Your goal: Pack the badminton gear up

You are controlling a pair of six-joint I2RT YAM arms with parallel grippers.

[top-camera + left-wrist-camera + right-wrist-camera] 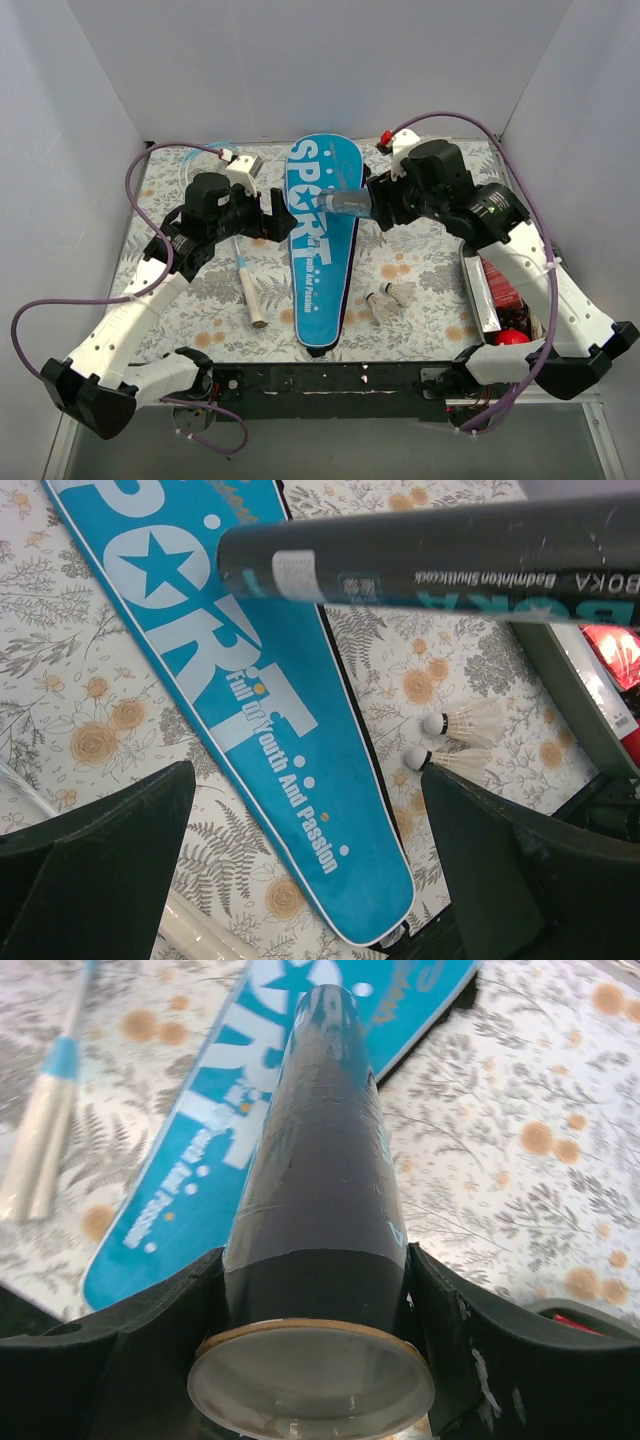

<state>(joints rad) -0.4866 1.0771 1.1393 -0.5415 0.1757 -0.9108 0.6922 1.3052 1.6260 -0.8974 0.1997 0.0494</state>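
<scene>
gripping the black tube point(318, 1150), the right claw point(376, 206) hovers over the cover point(318, 265).

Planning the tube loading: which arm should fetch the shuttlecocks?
Left, probably: the left end effector is open and empty, the shuttlecocks in its view; the right end effector grips the black tube.

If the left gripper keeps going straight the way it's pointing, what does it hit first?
Probably the blue SPORT cover, which lies ahead of the open left gripper; the black tube crosses higher, but depth is unclear.
</scene>
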